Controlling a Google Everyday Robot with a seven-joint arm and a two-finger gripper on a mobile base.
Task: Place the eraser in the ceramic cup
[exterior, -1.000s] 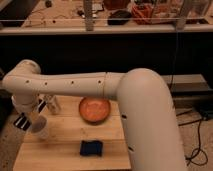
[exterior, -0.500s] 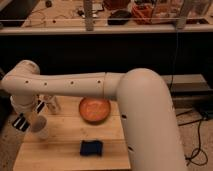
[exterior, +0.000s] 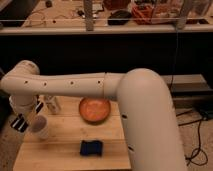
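One arm (exterior: pixel 75 87), mine, is reaching from the right of the view across to the left end of the wooden table (exterior: pixel 65 159), and its white shell is filling much of the frame. My gripper (exterior: pixel 29 119) is hanging at that left end, pointing down, above and beside the cup (exterior: pixel 40 128). I cannot tell whether my grip is clenched or released, since the working end is crowding in beside the cup and blurring into it. The cup, small and off-white, is sitting on the table near the left edge, just below and to the right of my striped wrist part. I am hovering well clear of its rim. The eraser is not showing, and I cannot tell whether it is in my grip or in the cup. A clear jar (exterior: pixel 53 105) is standing just behind the cup, partly under my arm. An orange bowl (exterior: pixel 95 110) is sitting to the right of the jar, at the back middle of the table and apart from it. A dark blue block (exterior: pixel 91 148) is lying flat near the front edge, in front of the bowl and well apart from the cup. Cables (exterior: pixel 197 145) are trailing on the floor at the right.
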